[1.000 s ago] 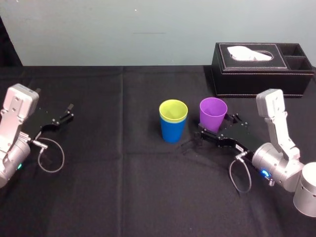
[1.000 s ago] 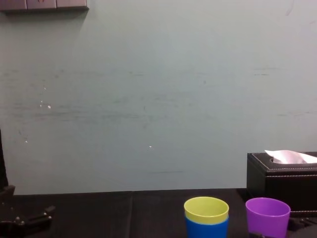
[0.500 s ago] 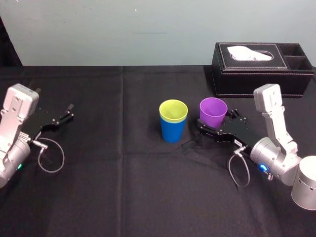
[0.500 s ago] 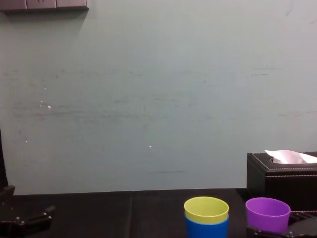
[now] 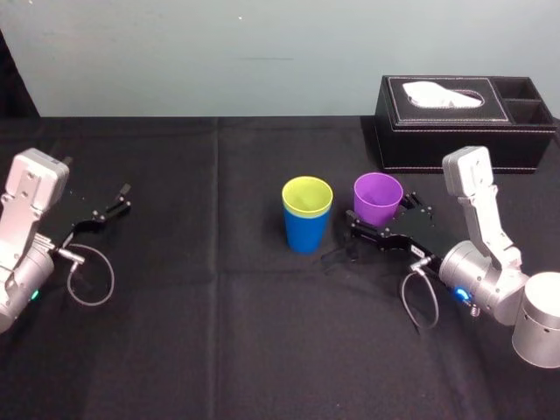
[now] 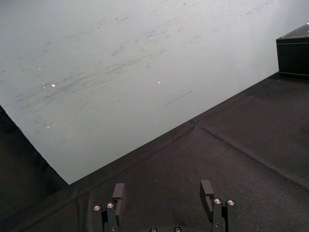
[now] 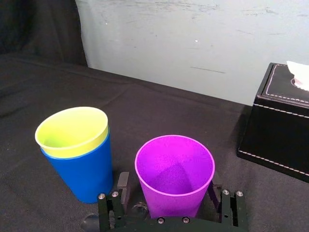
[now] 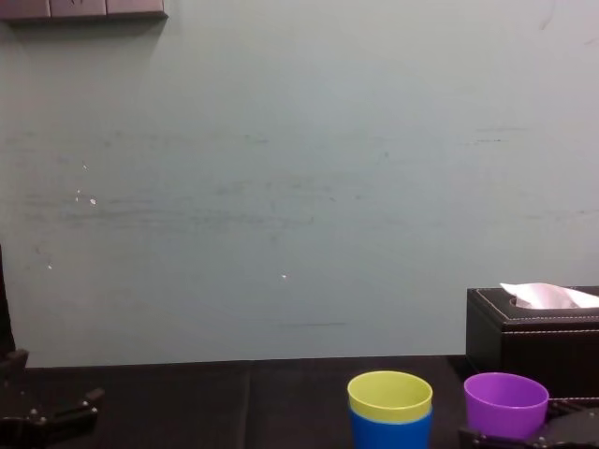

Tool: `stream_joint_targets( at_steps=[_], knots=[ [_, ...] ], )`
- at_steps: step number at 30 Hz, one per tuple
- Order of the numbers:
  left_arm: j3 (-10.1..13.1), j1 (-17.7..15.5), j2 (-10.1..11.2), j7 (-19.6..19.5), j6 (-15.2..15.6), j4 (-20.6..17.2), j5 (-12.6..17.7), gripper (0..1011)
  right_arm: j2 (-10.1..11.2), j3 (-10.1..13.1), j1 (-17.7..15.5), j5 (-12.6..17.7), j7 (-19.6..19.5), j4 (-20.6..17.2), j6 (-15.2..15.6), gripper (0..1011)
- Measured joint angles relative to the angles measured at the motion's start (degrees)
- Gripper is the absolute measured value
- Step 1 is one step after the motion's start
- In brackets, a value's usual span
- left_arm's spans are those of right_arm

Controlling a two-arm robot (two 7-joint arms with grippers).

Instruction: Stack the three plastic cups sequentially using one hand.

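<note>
Purple cup (image 7: 175,169): light, smooth, judged slippery; straddled by spread right claw (image 7: 167,183), best clamped gently mid-wall. Left claw (image 6: 162,186) parked, spread.

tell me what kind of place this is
Probably a robot test bench, not a home: a black-clothed table against a bare pale wall, the right gripper around a purple cup, the left gripper parked at the table's left.

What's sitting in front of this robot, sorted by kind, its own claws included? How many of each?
Plastic cups: 3 (blue cup, yellow-green cup nested in it, purple cup)
Black tissue box: 1
Robot grippers: 2 (left gripper parked at the left, right gripper open around the purple cup)
Total: 6
</note>
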Motion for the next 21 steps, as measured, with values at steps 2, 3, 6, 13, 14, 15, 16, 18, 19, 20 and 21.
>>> stream_joint_targets(
  at_steps=[2,3,6,13,14,15,16,18,19,20,21],
  knots=[
    [0.0,0.0,0.0,0.0,0.0,0.0,0.0,1011,0.0,0.0,0.0,0.0,0.0,0.0,0.0,1003],
    [0.0,0.0,0.0,0.0,0.0,0.0,0.0,1011,0.0,0.0,0.0,0.0,0.0,0.0,0.0,1003],
    [0.0,0.0,0.0,0.0,0.0,0.0,0.0,1012,0.0,0.0,-0.1,0.0,0.0,0.0,0.0,979],
    [0.0,0.0,0.0,0.0,0.0,0.0,0.0,1012,0.0,0.1,-0.1,0.1,0.0,-0.1,-0.1,820],
    [0.0,0.0,0.0,0.0,0.0,0.0,0.0,1011,0.1,0.1,-0.1,0.1,0.0,-0.1,-0.1,804],
    [0.0,0.0,0.0,0.0,0.0,0.0,0.0,1011,0.1,0.1,-0.1,0.1,0.0,-0.1,-0.1,789],
    [0.0,0.0,0.0,0.0,0.0,0.0,0.0,1011,0.1,0.1,-0.1,0.1,0.0,-0.1,-0.1,755],
    [0.0,0.0,0.0,0.0,0.0,0.0,0.0,1012,0.1,0.1,-0.1,0.1,0.0,-0.1,-0.1,743],
    [0.0,0.0,0.0,0.0,0.0,0.0,0.0,1011,0.1,0.1,-0.1,0.1,0.0,-0.1,-0.1,733],
    [0.0,0.0,0.0,0.0,0.0,0.0,0.0,1011,0.1,0.1,-0.1,0.1,0.0,-0.1,-0.1,731],
    [0.0,0.0,0.0,0.0,0.0,0.0,0.0,1011,0.1,0.1,-0.2,0.1,0.0,-0.1,-0.1,726]
  ],
)
